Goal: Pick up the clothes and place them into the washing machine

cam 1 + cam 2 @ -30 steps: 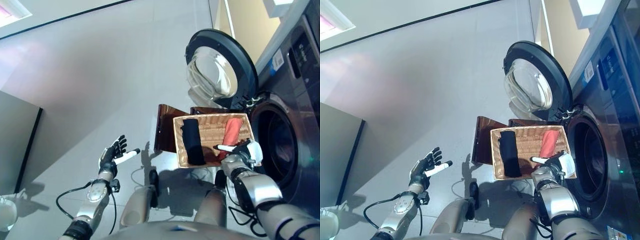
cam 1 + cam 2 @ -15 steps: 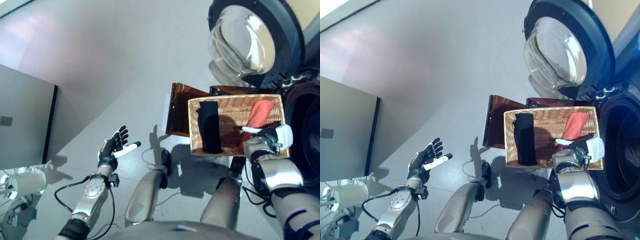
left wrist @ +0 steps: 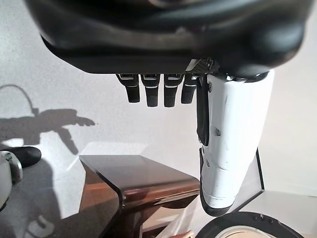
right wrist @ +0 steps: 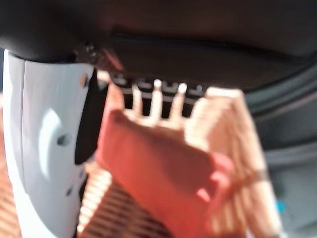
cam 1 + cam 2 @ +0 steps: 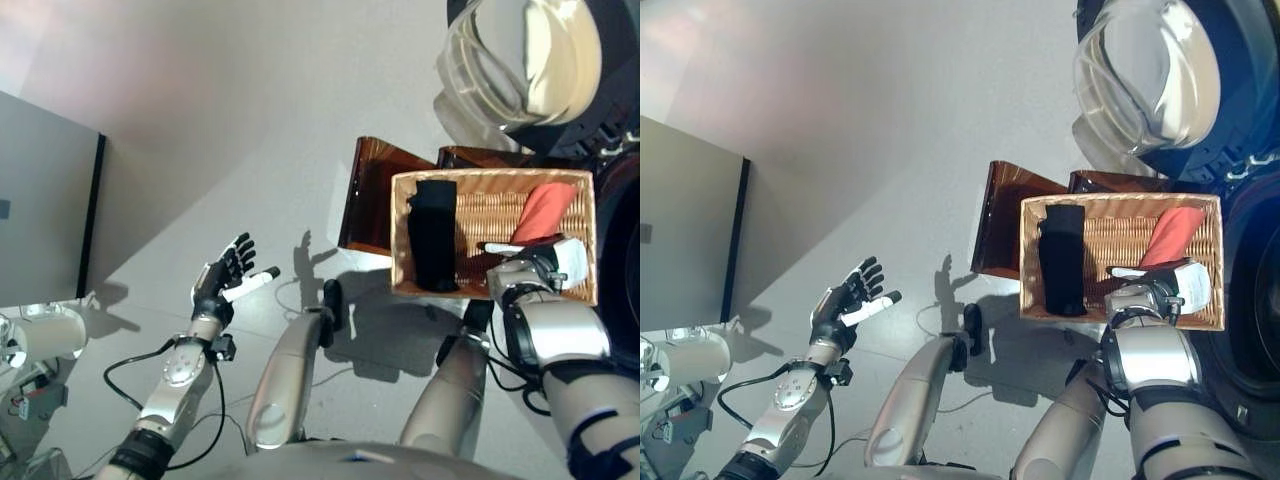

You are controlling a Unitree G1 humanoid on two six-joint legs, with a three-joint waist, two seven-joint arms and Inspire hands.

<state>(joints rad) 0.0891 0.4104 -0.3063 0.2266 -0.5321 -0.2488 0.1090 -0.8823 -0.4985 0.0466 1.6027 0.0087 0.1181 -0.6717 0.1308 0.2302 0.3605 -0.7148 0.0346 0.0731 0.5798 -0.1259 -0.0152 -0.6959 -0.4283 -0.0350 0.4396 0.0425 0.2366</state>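
Note:
A shallow wicker basket (image 5: 402,235) rests on a low dark brown box (image 5: 372,195) beside the washing machine's dark drum opening (image 5: 628,240). In the basket a black cloth (image 5: 435,245) lies at the left and a red cloth (image 5: 545,210) at the right. My right hand (image 5: 530,270) is open over the basket's near edge, right by the red cloth, its white-covered thumb pointing toward the black cloth. The right wrist view shows the red cloth (image 4: 163,183) just past the straight fingers. My left hand (image 5: 222,285) is open and empty above the floor, far left of the basket.
The machine's round glass door (image 5: 520,60) stands open above the basket. A grey cabinet panel (image 5: 40,200) stands at the left, with a white object (image 5: 40,335) on the floor below it. Grey floor lies between the left hand and the box.
The whole picture has shifted, so the camera has moved. The right hand stays at the basket's near edge by the red cloth; the left hand stays open over the floor.

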